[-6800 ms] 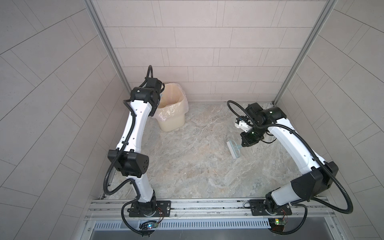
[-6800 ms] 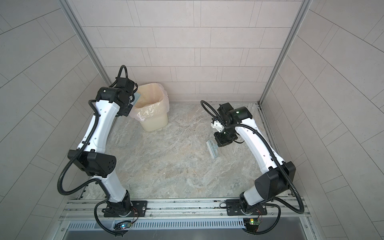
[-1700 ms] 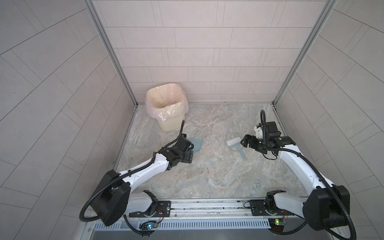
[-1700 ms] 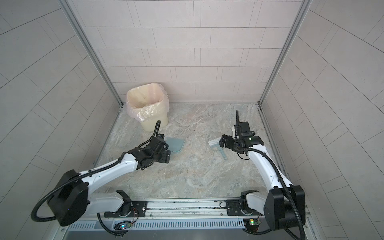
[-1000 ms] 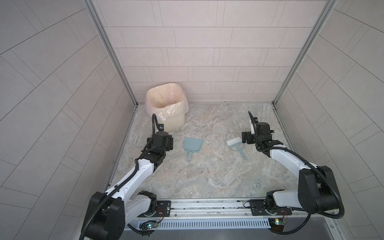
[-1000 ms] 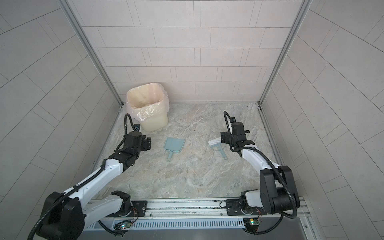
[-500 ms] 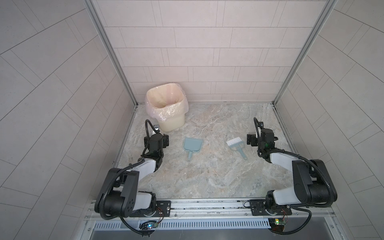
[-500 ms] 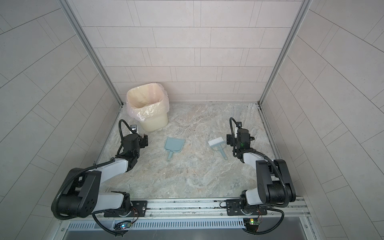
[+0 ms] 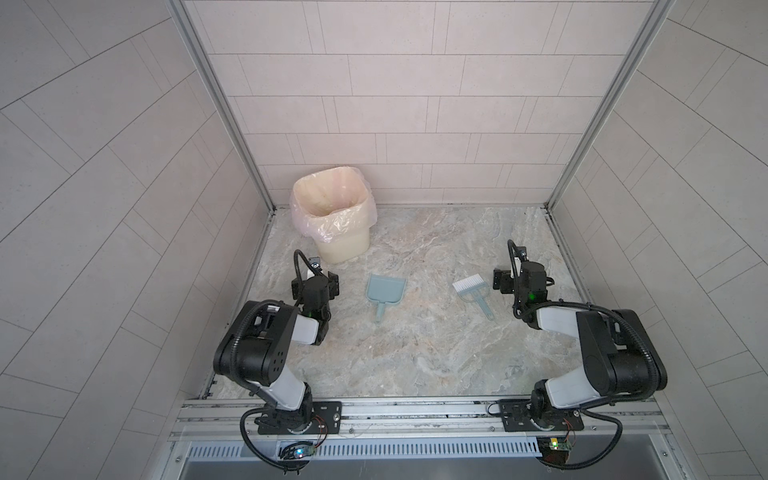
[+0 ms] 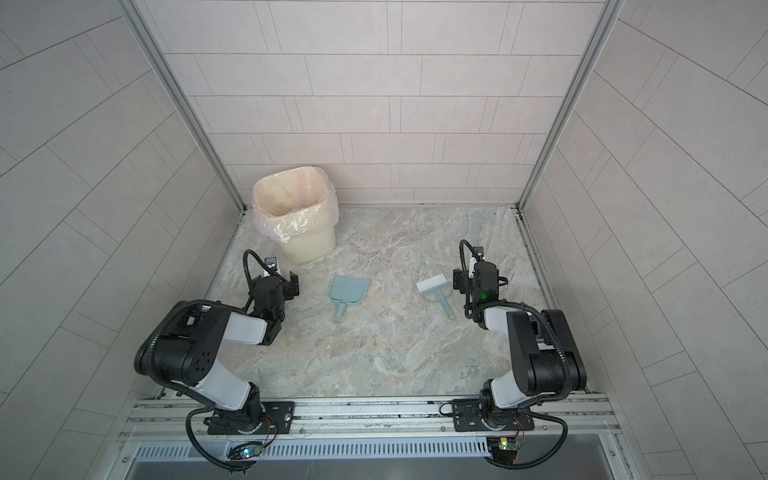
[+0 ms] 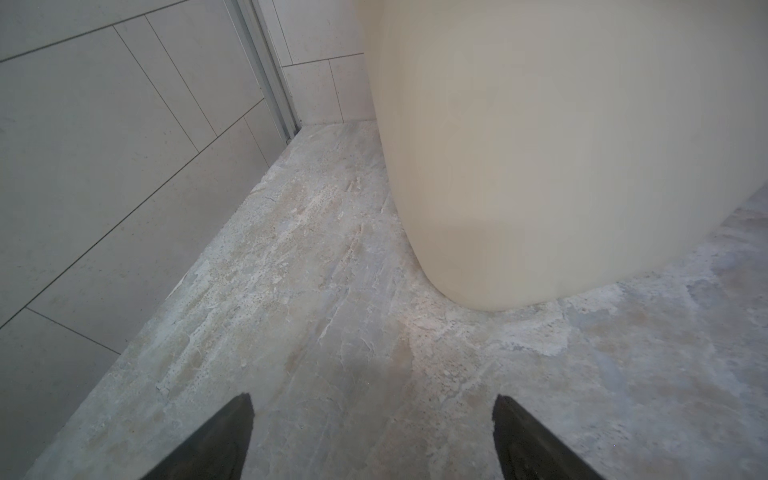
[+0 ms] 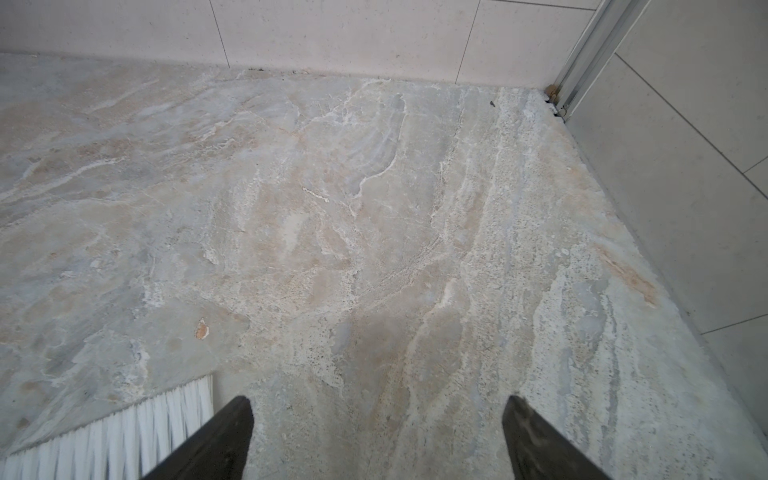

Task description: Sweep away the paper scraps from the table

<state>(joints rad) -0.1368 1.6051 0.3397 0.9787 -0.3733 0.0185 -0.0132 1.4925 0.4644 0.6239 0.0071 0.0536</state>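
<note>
Across both top views, the veined floor (image 9: 415,361) carries a pale blue dustpan (image 9: 386,289) left of centre and a brush (image 9: 471,286) to its right, with a lined bin (image 9: 340,232) at the far left. The left gripper (image 9: 316,282) and right gripper (image 9: 524,280) sit low, apart from both tools.

Left wrist view: the jaws are spread wide and hold nothing, near the bin.

Right wrist view: the jaws are spread wide, with the white bristles (image 12: 145,428) just beside one finger.

Where the paper scraps lie cannot be told.
</note>
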